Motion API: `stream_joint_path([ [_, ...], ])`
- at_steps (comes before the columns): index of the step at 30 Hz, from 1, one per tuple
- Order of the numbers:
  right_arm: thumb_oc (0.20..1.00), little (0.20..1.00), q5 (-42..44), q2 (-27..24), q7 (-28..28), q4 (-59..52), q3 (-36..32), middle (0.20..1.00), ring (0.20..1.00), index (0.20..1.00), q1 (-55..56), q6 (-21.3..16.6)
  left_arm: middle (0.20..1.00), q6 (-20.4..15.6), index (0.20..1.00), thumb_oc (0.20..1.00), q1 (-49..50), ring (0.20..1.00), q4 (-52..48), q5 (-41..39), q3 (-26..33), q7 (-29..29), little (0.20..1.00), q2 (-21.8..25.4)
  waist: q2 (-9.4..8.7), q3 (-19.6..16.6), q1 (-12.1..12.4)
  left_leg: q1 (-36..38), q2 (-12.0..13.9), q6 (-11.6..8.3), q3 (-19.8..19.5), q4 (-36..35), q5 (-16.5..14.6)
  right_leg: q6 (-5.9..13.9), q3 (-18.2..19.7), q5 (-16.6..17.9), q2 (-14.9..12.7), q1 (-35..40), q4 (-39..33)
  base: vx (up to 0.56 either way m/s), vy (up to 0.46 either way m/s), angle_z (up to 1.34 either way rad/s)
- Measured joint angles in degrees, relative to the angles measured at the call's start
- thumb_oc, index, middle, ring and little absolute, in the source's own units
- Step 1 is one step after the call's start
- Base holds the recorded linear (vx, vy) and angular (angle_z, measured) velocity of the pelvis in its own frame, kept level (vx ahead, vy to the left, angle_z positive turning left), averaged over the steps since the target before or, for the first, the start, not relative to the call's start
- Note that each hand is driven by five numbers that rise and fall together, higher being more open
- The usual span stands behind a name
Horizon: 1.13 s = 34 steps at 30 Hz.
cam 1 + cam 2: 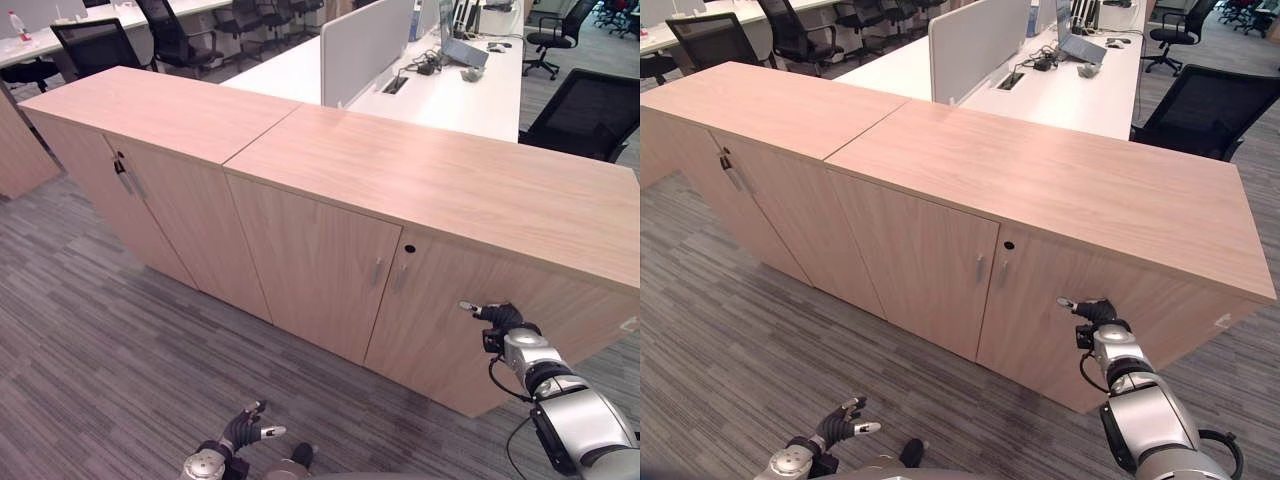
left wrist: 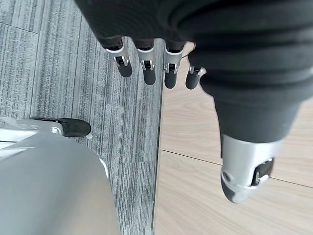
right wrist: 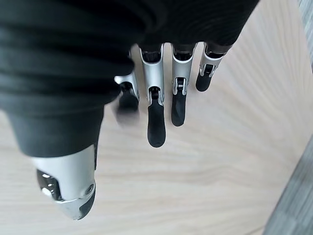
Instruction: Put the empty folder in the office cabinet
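Observation:
The office cabinet (image 1: 430,185) is a low light-wood unit with two doors, both closed, and slim handles (image 1: 378,270) at the centre seam. My right hand (image 1: 500,318) is held up against the right door (image 1: 450,340), open, its straight fingers (image 3: 155,122) pointing at the wood (image 3: 210,161) and very close to it. My left hand (image 1: 243,430) hangs low over the carpet in front of the cabinet, open and holding nothing; its fingers (image 2: 146,63) show beside the cabinet's lower front (image 2: 195,196).
A matching cabinet (image 1: 150,110) adjoins on the left, doors closed. Behind stand a white desk (image 1: 450,95) with a divider panel (image 1: 365,45) and black office chairs (image 1: 590,110). Grey carpet (image 1: 100,340) lies in front.

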Motion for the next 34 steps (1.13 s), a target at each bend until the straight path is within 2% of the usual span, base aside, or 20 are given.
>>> stream_joint_path([
  [2, 1.000, 1.000, 1.45, 1.66, -0.46, -7.46, -1.76, 1.000, 1.000, 1.000, 3.98, -1.22, 1.000, 0.01, 1.000, 1.000, 0.01, 1.000, 0.11, -0.67, 0.81, 0.38, 1.000, -0.29, -0.22, -0.14, -0.24, -0.01, 0.10, 0.01, 0.29, -0.15, 0.00, -0.05, 0.42, -0.03, -0.04, -0.37, 0.01, -0.02, 0.033, -0.05],
  [4, 1.000, 1.000, 2.24, 5.60, -0.08, -20.65, -2.47, 1.000, 1.000, 1.000, 12.54, -3.44, 1.000, 0.07, 1.000, 1.000, 0.46, 1.000, 0.14, -0.83, 2.90, 1.20, 1.000, -0.82, -0.44, -0.36, -0.30, 0.01, 0.06, 0.18, 1.24, -0.35, -0.08, -0.14, 0.98, -0.07, -0.24, -0.75, 0.08, -0.04, 0.053, -0.17],
  [5, 1.000, 1.000, 2.13, 7.02, -0.16, -25.21, -3.57, 1.000, 1.000, 1.000, 16.28, -3.57, 1.000, 0.13, 1.000, 1.000, 0.34, 1.000, 0.16, -1.15, 3.59, 1.48, 1.000, -1.25, -0.47, -0.28, -0.98, 0.08, -0.05, 0.05, 1.70, -0.31, 0.01, -0.06, 1.70, -0.02, -0.46, -1.32, 0.10, -0.04, 0.054, -0.17],
  [7, 1.000, 1.000, 1.96, 9.88, 0.64, -39.89, -5.36, 1.000, 1.000, 1.000, 27.11, -6.31, 1.000, 0.12, 1.000, 1.000, 1.66, 1.000, 0.24, -2.29, 7.87, 1.99, 1.000, -3.38, -0.59, -0.36, -2.28, 0.43, -0.38, 0.26, 2.51, -0.34, -0.13, -0.15, 1.86, 0.02, -0.86, -1.10, 0.12, -0.01, 0.031, -0.21],
  [8, 1.000, 1.000, 1.46, 10.09, 1.03, -40.09, -3.97, 1.000, 1.000, 1.000, 29.86, -6.75, 1.000, 0.16, 1.000, 1.000, 2.18, 1.000, 0.44, -2.64, 7.81, 2.30, 1.000, -3.55, -0.70, -0.28, -3.58, 1.10, -0.53, 0.59, 3.49, -0.34, -0.41, -0.14, 2.81, 0.04, -0.85, -0.93, 0.06, -0.01, 0.040, -0.35],
  [13, 1.000, 1.000, -0.82, 10.57, 2.33, -39.52, -7.13, 1.000, 1.000, 1.000, 44.78, -5.52, 1.000, 0.15, 1.000, 1.000, 2.90, 1.000, 0.47, -2.66, 9.18, 2.14, 1.000, -4.19, -1.05, -0.28, -8.65, 3.29, -0.86, 1.64, 8.57, -0.43, -2.04, 0.39, 7.69, -0.04, -1.74, -1.65, 0.04, -0.02, 0.038, -0.53],
  [17, 1.000, 1.000, -3.09, 10.21, 3.41, -35.49, -6.30, 1.000, 1.000, 1.000, 44.64, -4.42, 1.000, 0.01, 1.000, 1.000, 0.08, 1.000, 0.50, -2.65, 9.80, 1.97, 1.000, -3.83, -1.01, -0.26, -11.32, 4.14, -0.65, 2.04, 12.88, -0.43, -2.63, 1.08, 11.84, 0.84, -1.74, -3.14, 0.04, -0.03, 0.023, -0.56],
  [22, 1.000, 1.000, -5.30, 10.90, 5.19, -28.68, -4.30, 1.000, 1.000, 1.000, 39.82, -4.23, 1.000, -0.27, 1.000, 1.000, -1.91, 1.000, 1.07, -2.65, 9.46, 1.48, 1.000, -3.85, -1.13, -0.40, -11.31, 5.78, -0.59, 2.58, 16.61, -0.92, -3.89, 1.04, 15.60, 1.23, -1.74, -3.79, 0.16, -0.05, 0.018, -0.40],
  [27, 1.000, 1.000, -5.29, 11.07, 5.19, -25.50, -4.18, 1.000, 1.000, 1.000, 35.20, -3.36, 1.000, -0.15, 1.000, 1.000, -3.45, 1.000, 1.06, -2.79, 9.13, 1.47, 1.000, -3.26, -1.06, 1.89, -11.23, 5.23, -0.88, 3.04, 19.81, -0.40, -3.38, 1.35, 16.07, 1.80, -2.33, -8.48, 5.87, -0.09, 0.014, -0.31],
  [28, 1.000, 1.000, -5.29, 11.25, 5.20, -25.50, -4.01, 1.000, 1.000, 1.000, 34.91, -3.28, 1.000, -0.15, 1.000, 1.000, -3.73, 1.000, 1.27, -2.83, 9.31, 1.41, 1.000, -2.99, -1.31, 2.15, -11.18, 5.17, -0.90, 3.27, 20.28, -0.40, -3.40, 1.60, 15.63, 1.54, -2.50, -8.56, 5.53, 0.01, -0.037, -0.27],
  [30, 1.000, 1.000, -5.29, 11.87, 5.26, -25.56, -3.98, 1.000, 1.000, 1.000, 34.79, -3.08, 1.000, -0.15, 1.000, 1.000, -3.21, 1.000, 1.15, -2.94, 9.64, 1.44, 1.000, -2.05, -1.19, 2.34, -10.02, 5.49, -0.27, 3.59, 21.72, -0.53, -3.85, 0.90, 11.72, 1.07, -3.77, -8.53, 5.16, 0.06, -0.060, -0.40],
  [31, 1.000, 1.000, -5.27, 11.97, 5.27, -25.52, -3.95, 1.000, 1.000, 1.000, 34.81, -3.08, 1.000, -0.16, 1.000, 1.000, -2.96, 1.000, 1.48, -3.07, 9.88, 1.40, 1.000, -1.73, -1.19, 2.41, -9.60, 5.51, 0.16, 3.30, 21.78, -0.93, -4.33, 1.45, 10.65, 1.45, -3.60, -8.46, 5.32, 0.09, -0.071, -0.21],
  [33, 1.000, 1.000, -5.26, 11.74, 5.27, -25.46, -3.97, 1.000, 1.000, 1.000, 35.23, -2.99, 1.000, -0.13, 1.000, 1.000, -2.62, 1.000, 2.26, -3.41, 10.02, 1.39, 1.000, -2.05, -1.44, 2.08, -10.13, 5.98, 0.54, 2.95, 20.71, -0.94, -4.54, 1.27, 10.18, 1.88, -3.23, -7.53, 4.58, 0.09, -0.081, 0.14],
  [34, 1.000, 1.000, -5.25, 11.54, 5.24, -25.47, -4.01, 1.000, 1.000, 1.000, 35.30, -3.00, 1.000, -0.13, 1.000, 1.000, -1.83, 1.000, 2.29, -3.41, 9.76, 1.31, 1.000, -2.48, -0.84, 1.53, -10.15, 6.19, 1.01, 2.74, 20.70, -0.93, -4.68, 1.21, 10.01, 1.89, -2.63, -6.92, 3.61, 0.09, -0.079, 0.16],
])
